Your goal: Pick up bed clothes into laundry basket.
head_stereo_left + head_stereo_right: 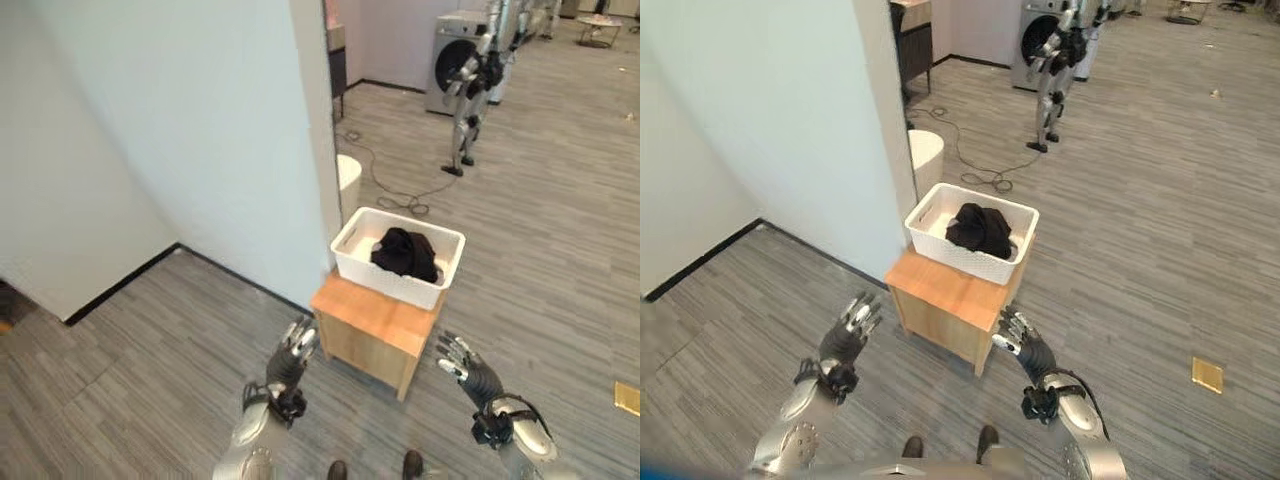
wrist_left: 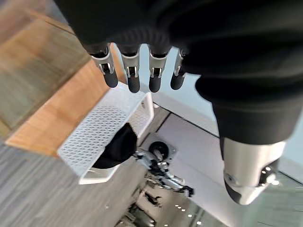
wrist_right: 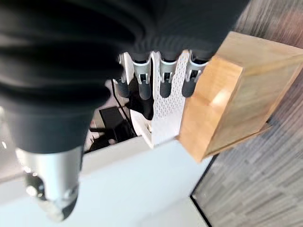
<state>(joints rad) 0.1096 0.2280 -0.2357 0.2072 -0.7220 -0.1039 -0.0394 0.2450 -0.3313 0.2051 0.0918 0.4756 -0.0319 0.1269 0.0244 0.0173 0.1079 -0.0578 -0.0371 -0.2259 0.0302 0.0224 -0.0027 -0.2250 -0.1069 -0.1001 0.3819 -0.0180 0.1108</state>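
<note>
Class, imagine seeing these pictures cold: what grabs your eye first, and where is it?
A white perforated plastic laundry basket stands on a low wooden stand beside the pale wall corner, with dark crumpled clothing inside. The left hand and right hand hang open before it.

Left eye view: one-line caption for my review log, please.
Both open hands, left hand and right hand, raised before a white laundry basket holding dark clothes on a wooden stand.
</note>
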